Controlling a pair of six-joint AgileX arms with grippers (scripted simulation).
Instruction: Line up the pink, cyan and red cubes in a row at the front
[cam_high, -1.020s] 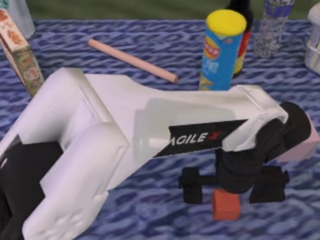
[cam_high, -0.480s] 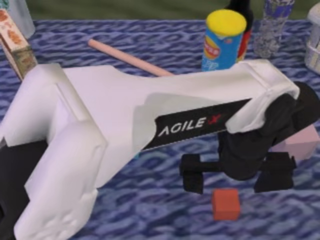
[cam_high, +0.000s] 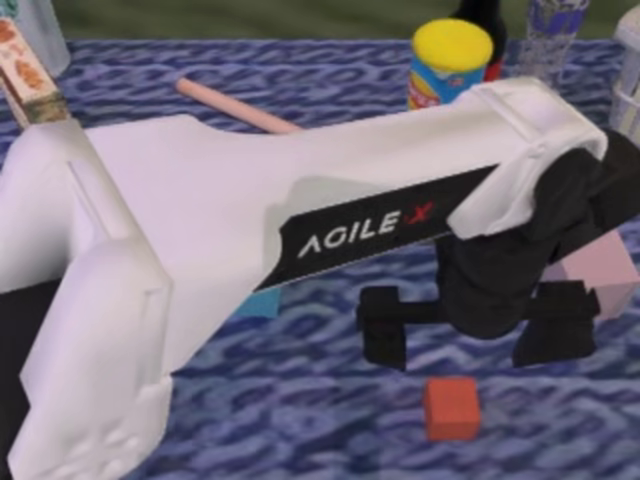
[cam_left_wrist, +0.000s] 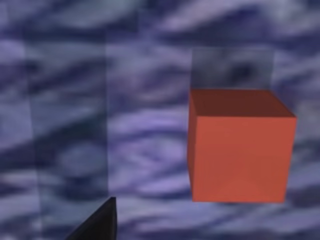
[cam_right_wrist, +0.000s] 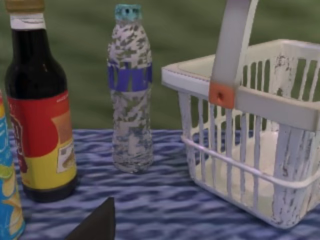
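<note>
"Looking over the table from above, what fills the scene?"

"My left arm, mostly. It reaches across from the left, and the left gripper hangs above the cloth on the right with its two black fingers spread wide and nothing between them. The right arm is out of the top view; its wrist camera faces the far right corner, showing a white basket, a dark sauce bottle and a clear water bottle. Whether its gripper is wide or narrow, I cannot tell."

"And the cubes?"

"Biggest first: the pink cube sits at the right, partly behind the wrist and the right finger. The cyan cube only peeks out beneath the forearm, left of centre. The red cube rests on the cloth at the near edge, below the open jaws and apart from both fingers."

"So what could go wrong?"

"My guess is the right finger is the danger. It hangs close beside the pink cube, so a sideways swing could knock that cube out of line. The forearm also hides the cyan one, so reaching for it blind could miss it or shove it."

"Anything else nearby?"

"A yellow-lidded can and a thin pink rod lie far back, well apart."
</note>
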